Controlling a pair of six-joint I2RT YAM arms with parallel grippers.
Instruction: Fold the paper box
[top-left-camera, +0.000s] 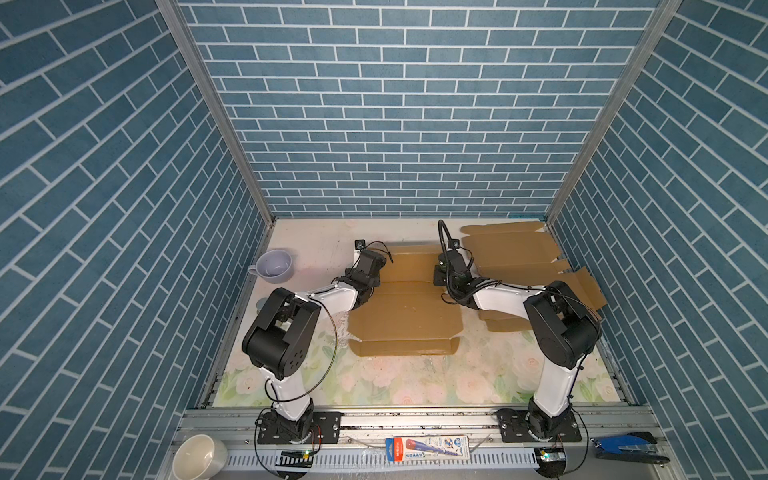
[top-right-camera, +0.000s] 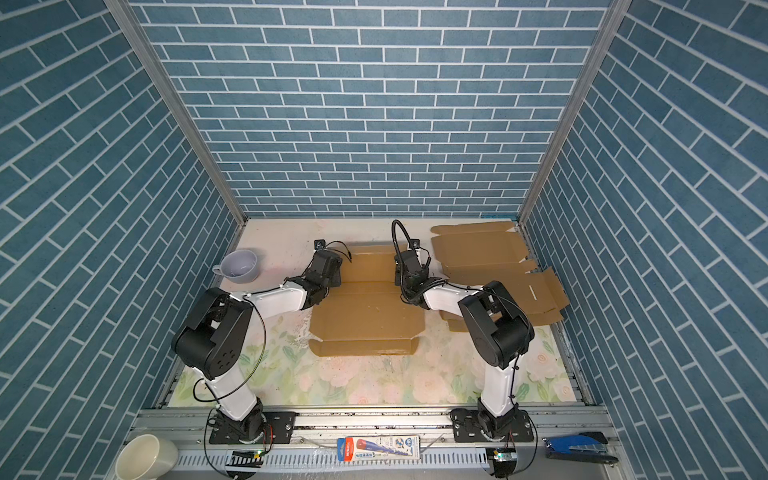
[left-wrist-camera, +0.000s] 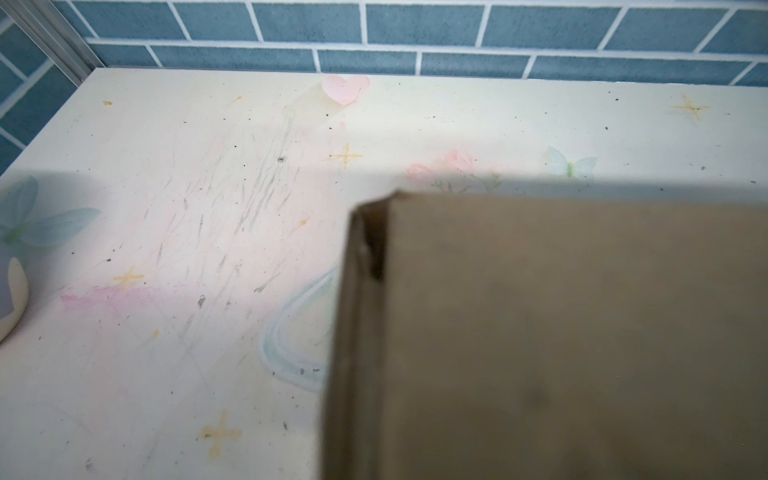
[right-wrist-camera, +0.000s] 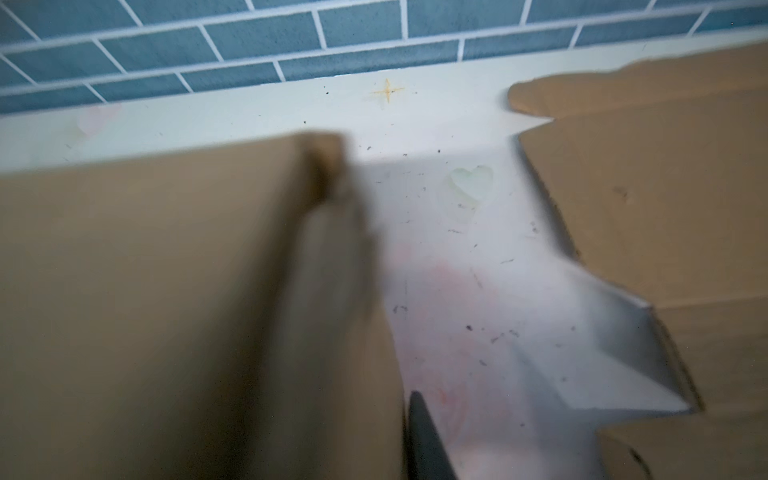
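I am in the middle of the folding. The paper box (top-left-camera: 405, 316) lies in the middle of the table (top-left-camera: 415, 382), mostly flat. Only its far part stands up a little, and I am busy there with both arms.

My left gripper (top-left-camera: 378, 266) is at the left end of that far part. It is shut tight. The left side wall (left-wrist-camera: 353, 311) stands right in front of its camera, so I think I am pinching it, but my fingers are hidden.

My right gripper (top-left-camera: 440, 272) is at the right end. I see one dark finger (right-wrist-camera: 426, 440) just beside the right side wall (right-wrist-camera: 328, 270). The picture is blurry, so I cannot tell how wide it is or if it holds anything.

The near flap (top-left-camera: 405, 347) lies flat, not yet folded. Next, I think I must stand both side walls straight up and keep them from flopping down. I should stay clear of the spare cardboard (top-left-camera: 511, 253) close by on my right.
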